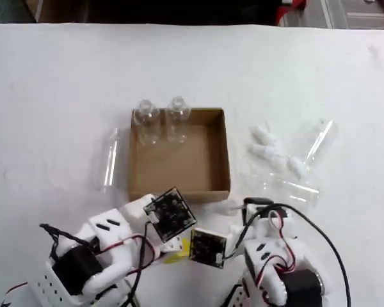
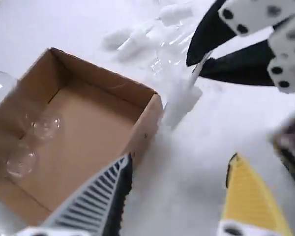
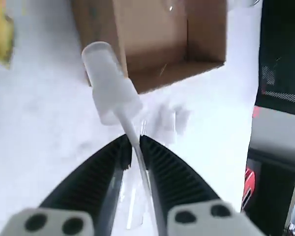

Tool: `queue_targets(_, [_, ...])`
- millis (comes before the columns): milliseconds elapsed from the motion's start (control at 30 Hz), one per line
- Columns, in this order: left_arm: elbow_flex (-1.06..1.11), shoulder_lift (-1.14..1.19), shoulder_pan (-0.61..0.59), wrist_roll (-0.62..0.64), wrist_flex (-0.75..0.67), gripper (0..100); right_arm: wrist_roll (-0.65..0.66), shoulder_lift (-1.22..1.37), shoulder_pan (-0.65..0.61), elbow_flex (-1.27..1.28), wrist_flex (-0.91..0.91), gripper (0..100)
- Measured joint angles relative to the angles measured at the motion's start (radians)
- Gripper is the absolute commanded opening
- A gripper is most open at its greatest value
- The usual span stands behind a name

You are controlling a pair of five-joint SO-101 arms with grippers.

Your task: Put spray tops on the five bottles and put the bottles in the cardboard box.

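Note:
The cardboard box [image 1: 211,182] sits mid-table with two clear bottles [image 1: 146,121] [image 1: 177,117] standing against its far wall. One more bottle [image 1: 109,157] lies left of the box, and others [image 1: 320,141] lie to its right beside loose spray tops [image 1: 269,151]. My right gripper [image 3: 132,145] is shut on the thin tube of a white spray top [image 3: 109,82], held just off the box's near right corner [image 2: 155,105]. The left wrist view shows that same spray top [image 2: 184,98] under the right gripper's black fingers [image 2: 206,34]. My left gripper [image 2: 180,158] stands open near the box's front edge, nothing between its fingers.
Both arm bases [image 1: 83,268] [image 1: 278,272] crowd the table's near edge, their camera boards [image 1: 171,214] [image 1: 208,247] close together. A clear bottle [image 1: 293,189] lies on the table just beyond the right arm. White tabletop spreads wide behind the box.

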Motion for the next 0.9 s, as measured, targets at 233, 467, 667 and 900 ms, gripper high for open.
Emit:
queue_targets(233, [0.000, 0.000, -0.040, -0.155, 0.035, 28, 0.114, 0.002, 0.284, 0.155, -0.198, 1.8])
queue_targets(467, [0.000, 0.000, -0.068, -0.161, 0.031, 26, -0.011, 0.012, 0.505, 0.287, -0.508, 1.7])
queue_targets(667, [0.000, 0.000, -0.216, -0.087, -0.043, 26, -0.285, 0.000, 0.605, 0.302, -0.678, 1.7])
queue_targets(900, [0.000, 0.000, -0.253, -0.011, -0.069, 26, -0.232, 0.015, 0.660, 0.442, -0.677, 3.6])
